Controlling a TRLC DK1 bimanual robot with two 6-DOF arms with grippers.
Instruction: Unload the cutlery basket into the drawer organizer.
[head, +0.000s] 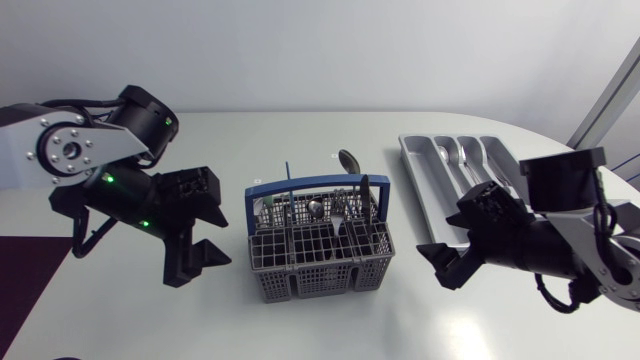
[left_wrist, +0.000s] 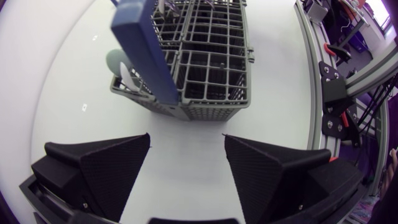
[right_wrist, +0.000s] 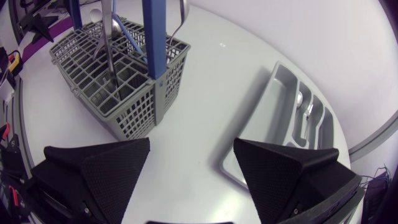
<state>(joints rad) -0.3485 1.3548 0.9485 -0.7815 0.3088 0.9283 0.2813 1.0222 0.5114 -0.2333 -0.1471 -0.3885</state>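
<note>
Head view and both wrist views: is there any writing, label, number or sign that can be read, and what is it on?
No text can be read.
The cutlery basket and the drawer organizer show no legible words or numbers.
The small marks on the table are too small to read.

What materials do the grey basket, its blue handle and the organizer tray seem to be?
Grey lattice cutlery basket: likely moulded plastic, matte; thin uniform grid. Its blue handle: plastic too, smooth, slight sheen. Pale grey drawer organizer: probably plastic, satin; rounded moulded dividers. Spoons inside it: metal, mirror-bright.
</note>
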